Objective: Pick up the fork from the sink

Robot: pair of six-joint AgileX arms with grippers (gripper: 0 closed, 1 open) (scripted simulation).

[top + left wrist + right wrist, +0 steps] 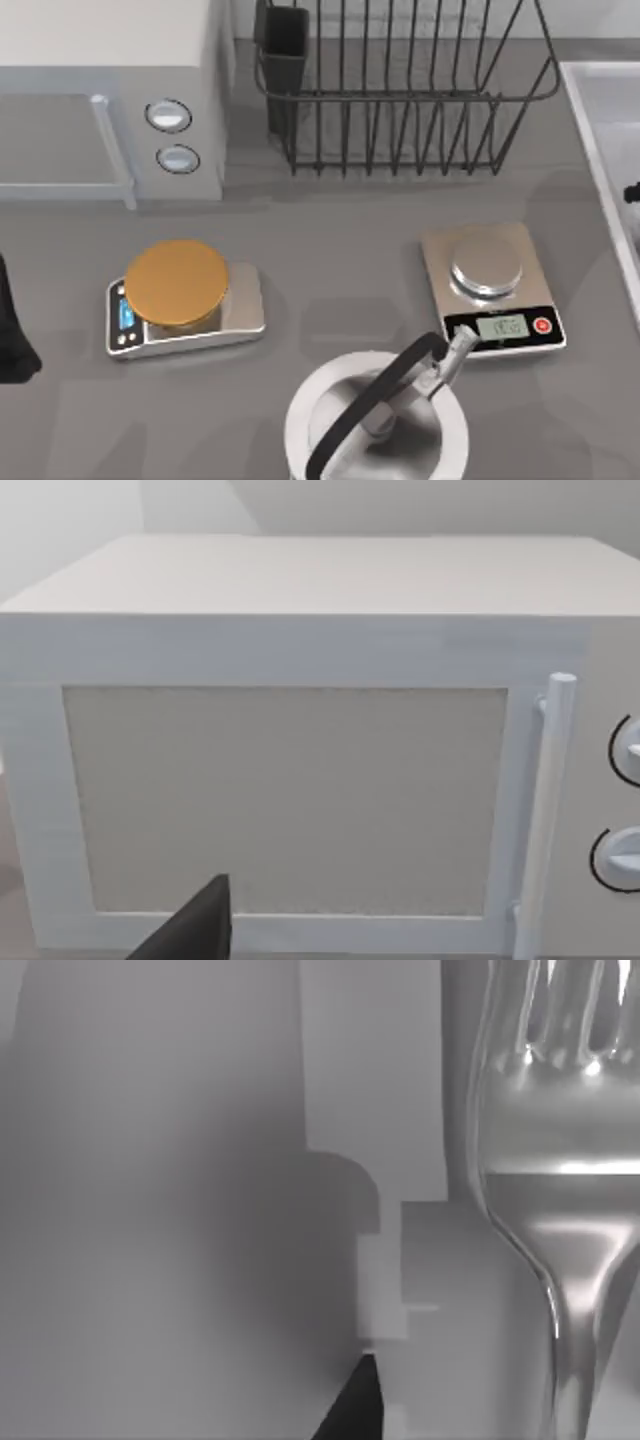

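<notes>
shiny fork (560, 1210) close up, pale sink (200, 1160) behind, right fingers (352, 1410) beside

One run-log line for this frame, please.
phase: reaching for fork | right gripper: over sink, at top view's right edge | fork: close ahead in right wrist view | left arm: parked, facing microwave

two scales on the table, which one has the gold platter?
The scale on the table's left, in front of the microwave. Its round platter is gold-orange; the other scale, toward the sink, has a silver platter and a red button.
</notes>
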